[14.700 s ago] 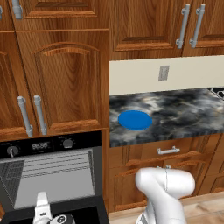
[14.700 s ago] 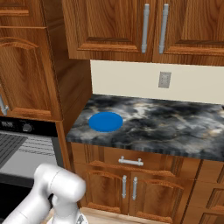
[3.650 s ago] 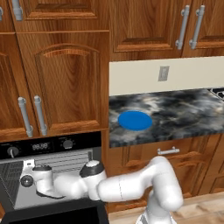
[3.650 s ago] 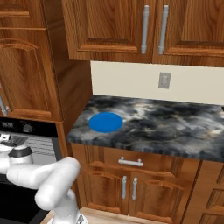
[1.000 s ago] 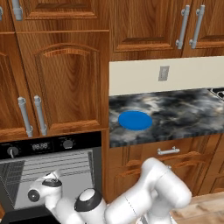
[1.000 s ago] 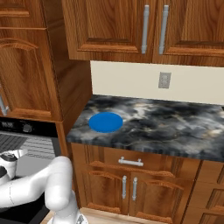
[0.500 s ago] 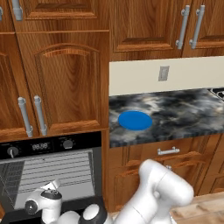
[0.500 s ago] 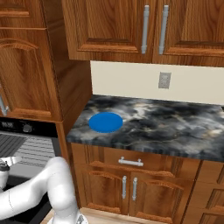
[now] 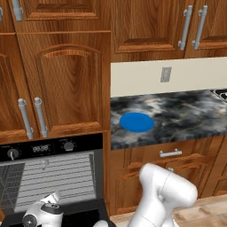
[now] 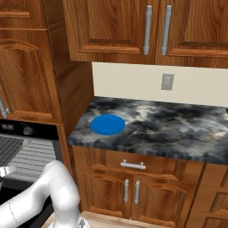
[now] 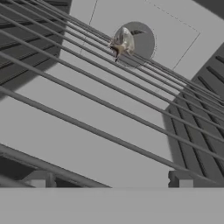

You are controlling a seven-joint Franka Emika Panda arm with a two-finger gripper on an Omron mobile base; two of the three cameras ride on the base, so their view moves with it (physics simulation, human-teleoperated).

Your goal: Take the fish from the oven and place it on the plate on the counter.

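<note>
The small silver fish (image 11: pixel 122 45) lies on a wire rack deep inside the open oven (image 9: pixel 53 146), and shows as a faint speck (image 9: pixel 43 164) in the left base view. My gripper (image 11: pixel 109 180) is open, its two tips wide apart with nothing between them. It points into the oven cavity from the mouth, well short of the fish. My hand (image 9: pixel 48 205) hangs low in front of the oven opening. To the right of the oven, the blue plate (image 9: pixel 136 122) (image 10: pixel 107 124) rests bare on the marbled counter (image 9: pixel 186 111).
The oven's grey wire racks (image 11: pixel 109 105) run between my gripper and the fish. The dark oven door (image 9: pixel 84 217) is folded down below my hand. Wooden cabinets (image 9: pixel 66 80) stand above the oven, drawers (image 10: pixel 133 167) under the counter, and a wall socket (image 9: pixel 166 74) behind it.
My hand has turned and shifted a little to the left in front of the oven opening, at about the same height. The plate has not moved.
</note>
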